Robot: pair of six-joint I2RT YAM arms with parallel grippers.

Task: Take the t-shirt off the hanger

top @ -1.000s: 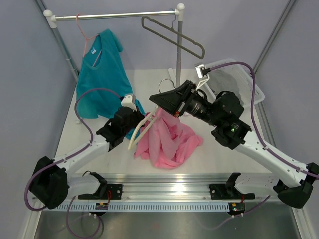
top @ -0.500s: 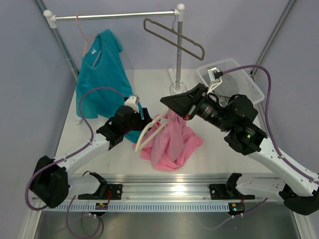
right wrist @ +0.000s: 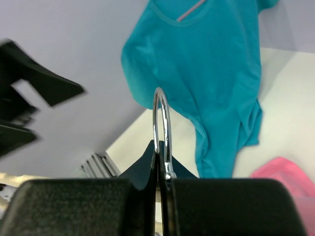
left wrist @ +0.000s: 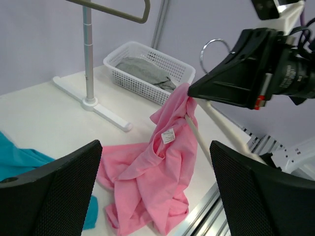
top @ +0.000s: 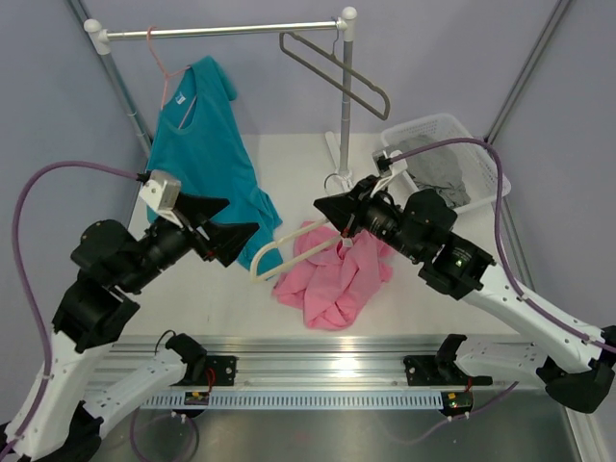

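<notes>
My left gripper [top: 243,215] has backed off toward the left of the frame, fingers spread and empty. The right gripper [top: 323,205] alone is pinching the cream hanger [top: 264,260] at its metal hook. The pink t-shirt [top: 332,284] is slumping at centre frame, seemingly still snagged at the hanger's neck. I'm counting three hangers, three t-shirts and one basket [top: 416,126].

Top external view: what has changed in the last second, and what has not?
The left gripper drew back leftward from the hanger, jaws open. The right gripper keeps its hold on the hanger, the t-shirt still draped from it onto the table. The teal t-shirt and basket stayed.
</notes>
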